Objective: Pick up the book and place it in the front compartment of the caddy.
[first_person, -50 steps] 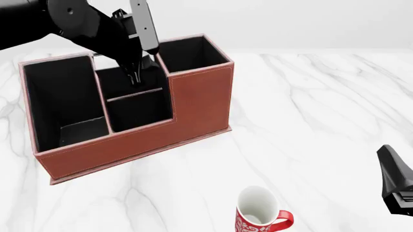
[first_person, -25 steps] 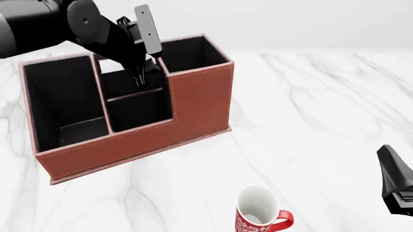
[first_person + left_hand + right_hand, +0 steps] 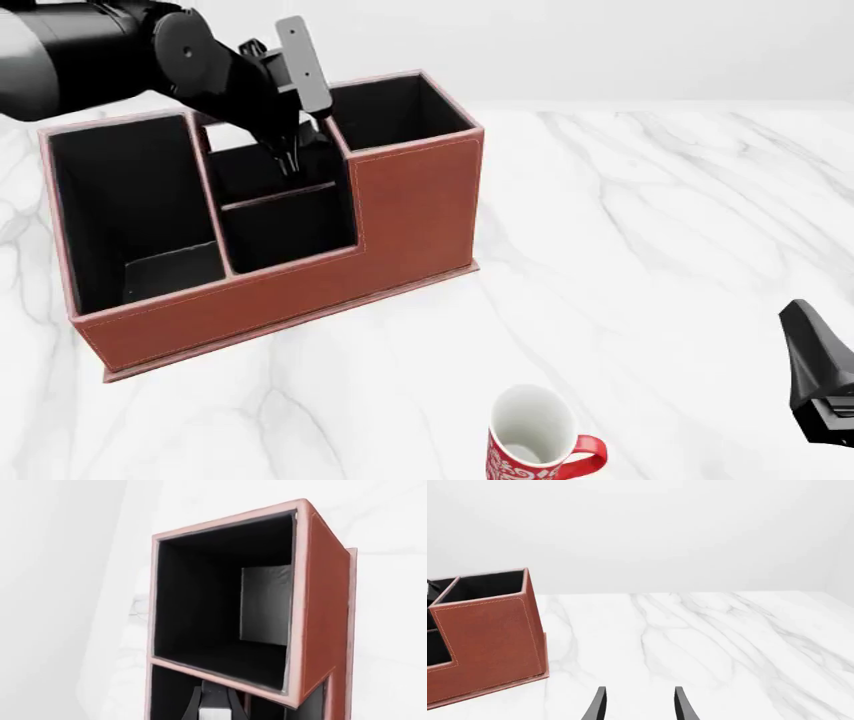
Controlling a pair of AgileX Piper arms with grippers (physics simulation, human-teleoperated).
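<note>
The reddish-brown caddy (image 3: 414,210) stands at the left of the table, with black-lined cells. It also shows in the left wrist view (image 3: 323,605) and the right wrist view (image 3: 487,635). My left gripper (image 3: 284,163) reaches down over the caddy's middle cells, just above the low divider. In the left wrist view the left gripper (image 3: 213,692) has its fingers close together on a white strip, the book's page edge (image 3: 213,715). The rest of the book is hidden. My right gripper (image 3: 639,692) is open and empty, low over the table, far right of the caddy.
A red-and-white mug (image 3: 541,440) stands upright near the table's front edge, right of the caddy. The right arm (image 3: 817,375) sits at the frame's right edge. Bare white marble lies between the caddy and the right arm.
The left arm's upper part has swung right and dropped a little, while its fingertips stay almost in place over the middle cells. The right arm and the mug have not moved.
</note>
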